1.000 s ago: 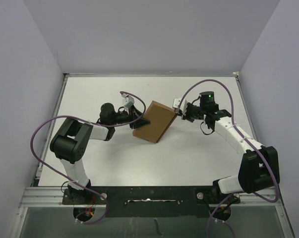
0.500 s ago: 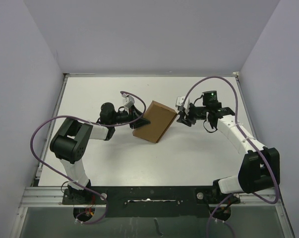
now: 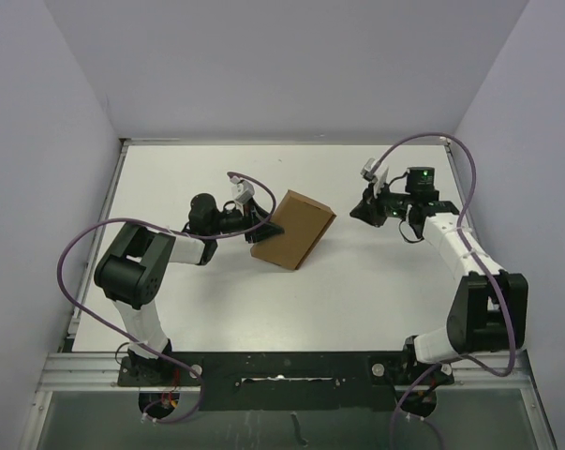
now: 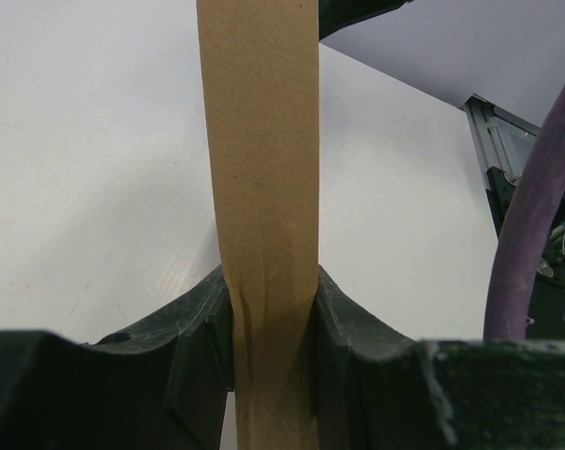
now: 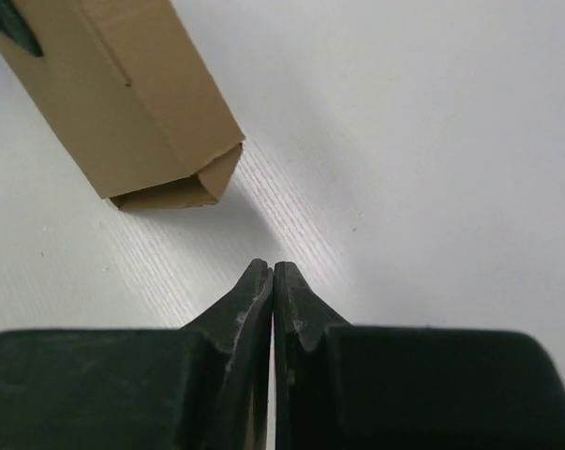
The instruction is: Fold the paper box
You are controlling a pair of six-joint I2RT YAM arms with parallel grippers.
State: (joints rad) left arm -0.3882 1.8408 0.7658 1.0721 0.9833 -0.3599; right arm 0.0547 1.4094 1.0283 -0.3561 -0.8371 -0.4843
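The brown paper box (image 3: 294, 230) has one end still partly open and stands tilted on the white table (image 3: 376, 281) near the middle. My left gripper (image 3: 266, 225) is shut on its left edge; in the left wrist view the cardboard (image 4: 261, 187) is pinched between the two black fingers (image 4: 202, 319). My right gripper (image 3: 357, 212) is shut and empty, apart from the box to its left. In the right wrist view the box (image 5: 123, 103) lies at the upper left, ahead of the closed fingertips (image 5: 259, 281).
Grey walls (image 3: 291, 66) enclose the table on three sides. A metal rail (image 3: 282, 367) runs along the near edge by the arm bases. Purple cables (image 3: 76, 253) loop off both arms.
My right gripper has drawn back to the right, away from the box's right corner, and its arm has swung outward. The left gripper and the box have not moved.
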